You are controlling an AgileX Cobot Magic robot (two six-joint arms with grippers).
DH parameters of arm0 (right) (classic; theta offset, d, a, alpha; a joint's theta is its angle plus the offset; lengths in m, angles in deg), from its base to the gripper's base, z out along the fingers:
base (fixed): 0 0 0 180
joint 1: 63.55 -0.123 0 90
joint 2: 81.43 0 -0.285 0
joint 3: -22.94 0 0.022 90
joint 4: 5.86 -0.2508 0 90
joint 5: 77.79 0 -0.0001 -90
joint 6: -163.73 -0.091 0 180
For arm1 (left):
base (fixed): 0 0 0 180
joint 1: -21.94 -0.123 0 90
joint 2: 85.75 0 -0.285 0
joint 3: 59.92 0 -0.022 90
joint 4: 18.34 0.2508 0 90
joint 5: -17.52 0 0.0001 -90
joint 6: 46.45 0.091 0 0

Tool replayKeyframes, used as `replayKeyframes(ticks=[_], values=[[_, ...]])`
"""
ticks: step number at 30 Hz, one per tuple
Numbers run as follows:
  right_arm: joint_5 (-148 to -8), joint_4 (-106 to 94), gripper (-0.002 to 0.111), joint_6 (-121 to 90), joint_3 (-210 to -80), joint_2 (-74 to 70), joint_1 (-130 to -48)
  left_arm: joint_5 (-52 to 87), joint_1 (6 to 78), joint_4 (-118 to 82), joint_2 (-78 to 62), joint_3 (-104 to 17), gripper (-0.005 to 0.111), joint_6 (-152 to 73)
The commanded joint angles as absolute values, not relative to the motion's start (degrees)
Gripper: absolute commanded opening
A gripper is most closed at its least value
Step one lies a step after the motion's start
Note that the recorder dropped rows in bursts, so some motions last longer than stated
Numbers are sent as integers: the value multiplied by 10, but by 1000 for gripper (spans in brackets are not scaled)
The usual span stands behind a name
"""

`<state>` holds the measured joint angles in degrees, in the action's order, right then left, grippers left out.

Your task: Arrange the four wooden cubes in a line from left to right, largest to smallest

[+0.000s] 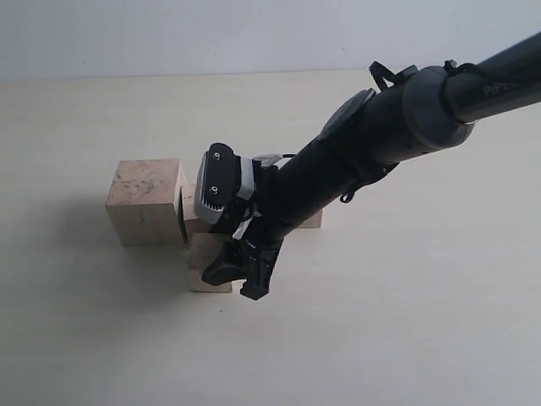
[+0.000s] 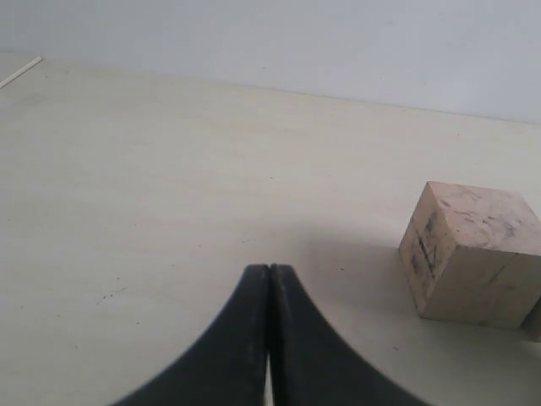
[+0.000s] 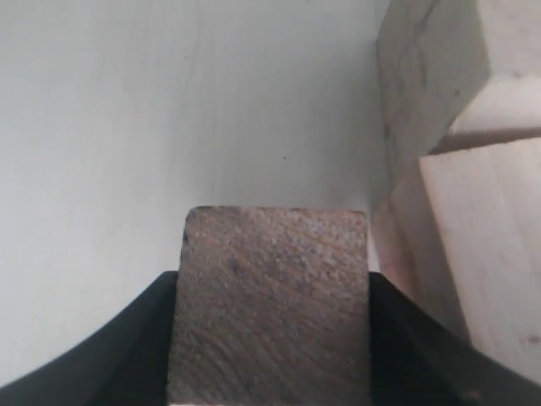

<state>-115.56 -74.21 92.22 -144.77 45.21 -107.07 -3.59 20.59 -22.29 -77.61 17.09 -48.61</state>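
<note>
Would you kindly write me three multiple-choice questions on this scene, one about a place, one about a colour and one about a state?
1. In the exterior view, where does the largest cube stand among the cubes?
A. at the far left
B. at the far right
C. on top of another

2. What colour are the fingers of the right pincer?
A. black
B. white
C. yellow

3. What is the right pincer doing?
A. hanging open over bare table
B. closed on a cube
C. closed on nothing

Answers:
1 A, since every other cube lies to its right in the exterior view.
2 A, since both fingers show black in the right wrist view.
3 B, since a cube fills the gap between the fingers and touches both.
</note>
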Motion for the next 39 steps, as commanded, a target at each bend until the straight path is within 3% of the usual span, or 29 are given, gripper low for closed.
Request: replayKeyframes(ticks=[1,21,25,31,39], values=[[-1143,-793,0,954,-1449,451,-1069,-30,209,-225,-780,173,0,-486],[-1161,-817,0,978,-1449,451,-1069,-30,209,-225,-780,173,0,-486],[-1232,-741,0,913,-1449,434,-1069,-30,209,-225,-780,173,0,-486],[-1209,-505,0,717,-1449,408,-1063,-30,209,-225,-780,173,0,-486],[-1159,-499,0,695,-1449,408,-1020,-30,209,-225,-780,173,0,-486]])
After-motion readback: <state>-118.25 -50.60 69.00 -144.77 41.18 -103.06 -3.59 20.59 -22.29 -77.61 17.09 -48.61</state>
